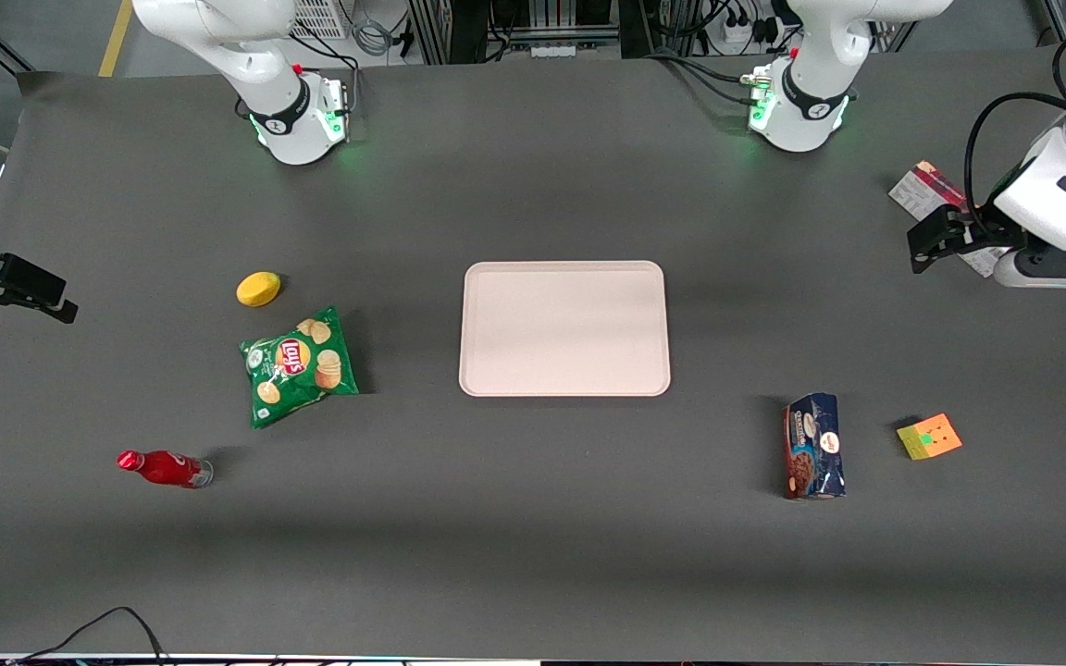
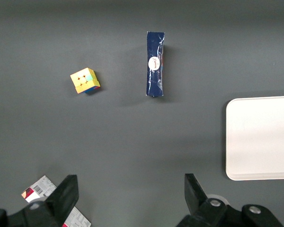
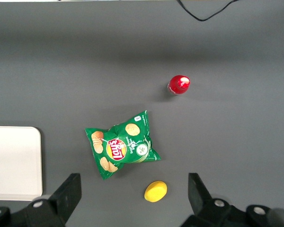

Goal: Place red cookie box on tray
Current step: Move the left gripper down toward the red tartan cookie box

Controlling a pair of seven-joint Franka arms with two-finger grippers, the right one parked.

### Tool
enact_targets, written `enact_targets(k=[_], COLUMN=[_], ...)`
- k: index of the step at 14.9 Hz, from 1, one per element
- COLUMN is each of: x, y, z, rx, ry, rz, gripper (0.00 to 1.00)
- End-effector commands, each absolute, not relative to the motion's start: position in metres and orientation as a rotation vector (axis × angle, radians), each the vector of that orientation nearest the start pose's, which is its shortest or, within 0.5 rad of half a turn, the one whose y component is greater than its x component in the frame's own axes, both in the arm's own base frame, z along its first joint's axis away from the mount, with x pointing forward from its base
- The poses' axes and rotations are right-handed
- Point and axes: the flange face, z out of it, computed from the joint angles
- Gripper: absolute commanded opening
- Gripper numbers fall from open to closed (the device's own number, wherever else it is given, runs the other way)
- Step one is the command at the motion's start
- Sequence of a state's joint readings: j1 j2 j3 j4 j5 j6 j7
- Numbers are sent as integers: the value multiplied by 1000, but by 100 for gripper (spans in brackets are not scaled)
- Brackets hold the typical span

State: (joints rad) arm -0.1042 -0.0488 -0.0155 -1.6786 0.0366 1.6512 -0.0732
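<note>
The red cookie box (image 1: 927,188) lies near the working arm's end of the table, farther from the front camera than the tray, with its white printed face and a red edge showing. The arm covers part of it. My left gripper (image 1: 923,248) hangs above the table just beside the box, slightly nearer the front camera. It is open, with only bare table between the fingers. In the left wrist view one finger (image 2: 66,194) overlaps the red cookie box (image 2: 40,190). The pale pink tray (image 1: 564,328) lies flat at the table's middle with nothing on it; its end is the tray (image 2: 260,137).
A dark blue cookie packet (image 1: 812,447) and a colour cube (image 1: 929,437) lie nearer the front camera than the gripper. Toward the parked arm's end lie a green chips bag (image 1: 299,366), a yellow fruit (image 1: 258,289) and a red bottle (image 1: 163,468).
</note>
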Motion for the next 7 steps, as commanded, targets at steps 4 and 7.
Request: enact_targets(k=[4, 7], x=[538, 540], y=[-60, -59], z=[617, 612], rx=[-3099, -3089], ry=[105, 254], rz=[-32, -7], gripper=[100, 100])
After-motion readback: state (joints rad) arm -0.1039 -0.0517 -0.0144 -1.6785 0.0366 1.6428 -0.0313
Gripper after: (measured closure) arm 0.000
